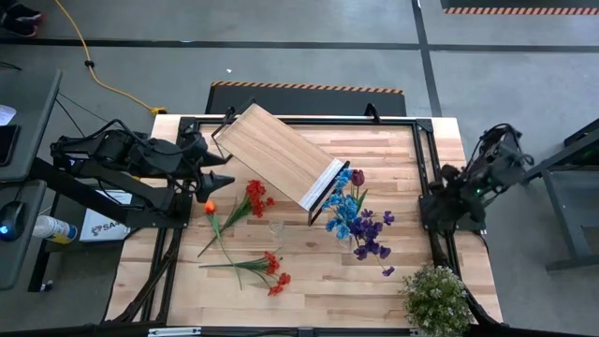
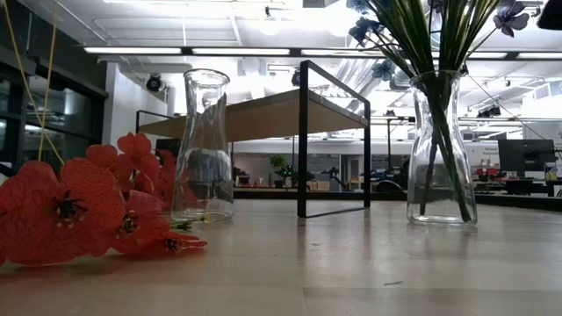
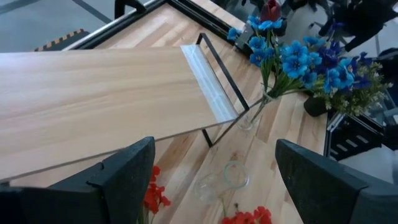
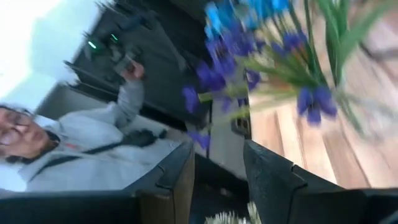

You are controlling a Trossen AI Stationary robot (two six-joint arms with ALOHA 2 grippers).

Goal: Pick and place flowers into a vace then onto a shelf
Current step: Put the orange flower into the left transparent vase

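Note:
The shelf [image 1: 279, 153] stands slantwise on its black frame ends at the table's far middle. My left gripper [image 1: 227, 168] hovers open at the shelf's left end, touching nothing, and in its wrist view the left gripper [image 3: 214, 168] looks over the board. Red flowers [image 1: 255, 197] and an orange one [image 1: 210, 207] lie on the table, with more red flowers [image 1: 272, 272] nearer. An empty glass vase [image 1: 276, 227] stands upright. A second vase [image 2: 442, 149] holds blue and purple flowers [image 1: 357, 221]. My right gripper [image 4: 217, 168] moves mostly closed at the table's right edge.
A bushy pale green plant [image 1: 436, 298] stands at the near right corner. A black frame [image 1: 426, 159] runs around the table's edges. A person in grey [image 4: 93, 158] shows beyond the table. Bare tabletop [image 1: 328, 281] lies near the middle front.

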